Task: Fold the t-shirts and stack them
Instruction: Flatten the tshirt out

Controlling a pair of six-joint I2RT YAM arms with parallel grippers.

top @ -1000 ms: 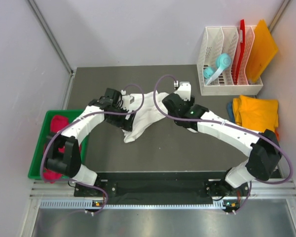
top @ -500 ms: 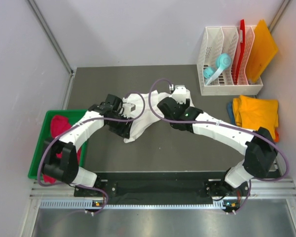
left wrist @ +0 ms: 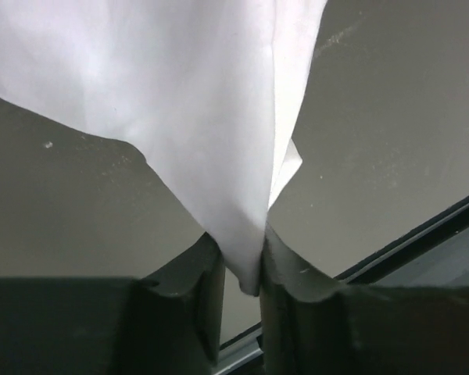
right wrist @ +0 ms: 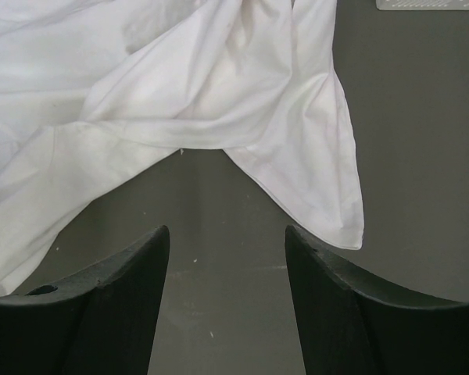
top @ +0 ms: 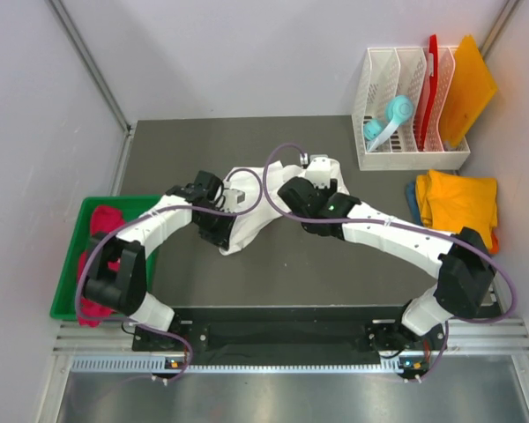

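The large white t-shirt (top: 254,214) lies crumpled on the dark mat between both arms. My left gripper (top: 219,229) is at the shirt's left lower edge. In the left wrist view the gripper (left wrist: 242,266) is shut on a hanging fold of the white cloth (left wrist: 211,117). My right gripper (top: 317,176) hovers at the shirt's right side. In the right wrist view the gripper (right wrist: 227,242) stands open over bare mat, just short of a cloth corner (right wrist: 320,195). Folded yellow-orange t-shirts (top: 460,198) lie at the right, over a blue one (top: 412,201). A crimson-pink t-shirt (top: 106,225) lies in the bin.
A green bin (top: 69,269) stands at the left edge of the mat. A white rack (top: 406,106) at the back right holds a red board (top: 432,66), an orange board (top: 467,84) and a teal object (top: 390,119). Grey walls close the left, back and right.
My left gripper has closed on the white shirt's edge and drawn slightly toward the near left. The right gripper has slid a little left along the shirt, still open.
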